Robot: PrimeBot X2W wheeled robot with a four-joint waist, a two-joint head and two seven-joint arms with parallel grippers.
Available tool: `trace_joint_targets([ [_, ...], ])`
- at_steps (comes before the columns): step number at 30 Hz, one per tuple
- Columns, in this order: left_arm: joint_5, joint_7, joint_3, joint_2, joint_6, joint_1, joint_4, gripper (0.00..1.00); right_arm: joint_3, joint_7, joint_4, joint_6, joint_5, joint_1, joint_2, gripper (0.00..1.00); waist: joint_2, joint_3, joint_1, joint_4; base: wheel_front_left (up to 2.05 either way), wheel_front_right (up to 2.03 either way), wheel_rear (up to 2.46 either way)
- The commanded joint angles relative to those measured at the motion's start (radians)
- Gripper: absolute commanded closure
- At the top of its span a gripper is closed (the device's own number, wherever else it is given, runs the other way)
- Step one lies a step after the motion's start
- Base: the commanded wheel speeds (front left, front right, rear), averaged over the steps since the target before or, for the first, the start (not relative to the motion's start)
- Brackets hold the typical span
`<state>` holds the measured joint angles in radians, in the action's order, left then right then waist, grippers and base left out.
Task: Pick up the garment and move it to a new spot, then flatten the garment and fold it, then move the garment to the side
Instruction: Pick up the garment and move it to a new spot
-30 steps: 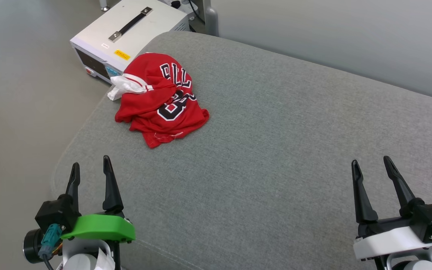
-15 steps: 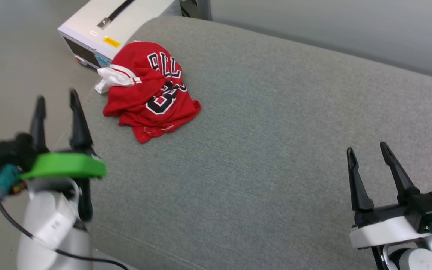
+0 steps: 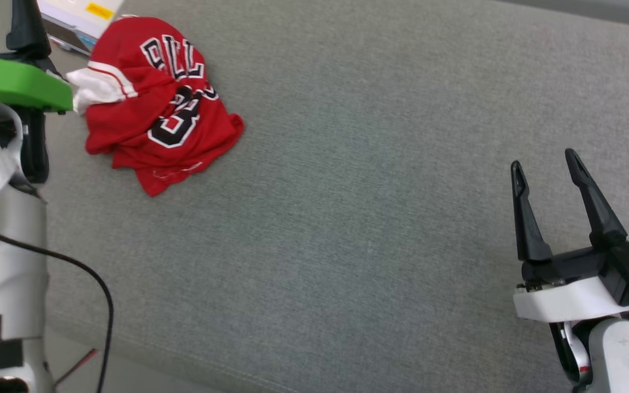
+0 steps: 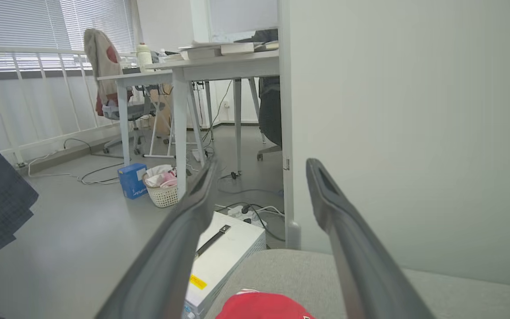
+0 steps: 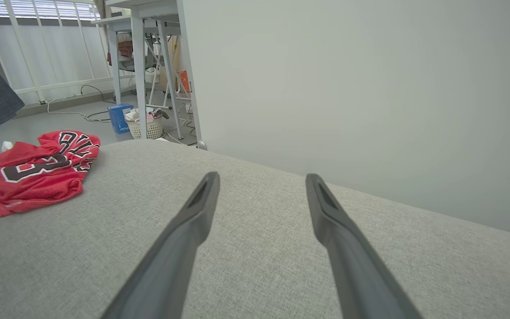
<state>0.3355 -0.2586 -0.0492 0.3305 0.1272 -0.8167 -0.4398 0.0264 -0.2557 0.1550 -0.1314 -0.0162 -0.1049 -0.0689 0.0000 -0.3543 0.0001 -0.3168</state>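
Red garment (image 3: pixel 156 109), lettering plain at upper left in head view, barely edges the left wrist view's bottom; left gripper (image 4: pixel 261 163) and right gripper (image 3: pixel 544 159) gape empty.

Broad grey woven-fabric cushion (image 3: pixel 380 218). White metal case (image 4: pixel 233 254), black handle (image 4: pixel 213 239), yellow label (image 4: pixel 198 282), on floor beside cushion's edge. Beyond: white woven basket (image 4: pixel 163 195) just beside blue carton (image 4: pixel 132 180), near leg of white desk (image 4: pixel 210 68). Cables (image 4: pixel 246 207) across grey floor (image 4: pixel 60 239).

On the cushion (image 3: pixel 374 218) the garment (image 3: pixel 150 103) lies far left, well apart from the right tool (image 3: pixel 544 158).
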Motion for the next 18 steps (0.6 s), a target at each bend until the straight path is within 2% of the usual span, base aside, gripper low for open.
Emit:
trace_joint_targets([
  [1,0.034,0.003,0.041,0.031,0.003,-0.038,-0.039,0.0,-0.001,-0.006,0.012,0.001,-0.007,-0.02,-0.004,0.0,0.0,-0.056,-0.0001,0.053,0.0,0.0,0.0],
  [5,0.161,0.14,0.205,0.126,0.003,-0.118,-0.139,0.0,-0.002,-0.006,0.027,0.001,-0.01,-0.033,-0.006,0.0,0.0,-0.08,-0.0001,0.077,0.0,0.0,0.0],
  [10,0.3,0.311,0.396,0.234,0.003,-0.186,-0.175,0.0,-0.026,-0.006,0.037,0.001,-0.002,-0.037,-0.002,0.0,0.0,-0.108,-0.0001,0.099,0.0,0.0,0.0],
  [18,0.509,0.658,0.629,0.327,0.003,-0.233,-0.183,0.0,-0.05,-0.006,0.041,0.001,0.023,-0.047,0.006,0.0,0.0,-0.154,-0.0001,0.124,0.0,0.0,0.0],
])
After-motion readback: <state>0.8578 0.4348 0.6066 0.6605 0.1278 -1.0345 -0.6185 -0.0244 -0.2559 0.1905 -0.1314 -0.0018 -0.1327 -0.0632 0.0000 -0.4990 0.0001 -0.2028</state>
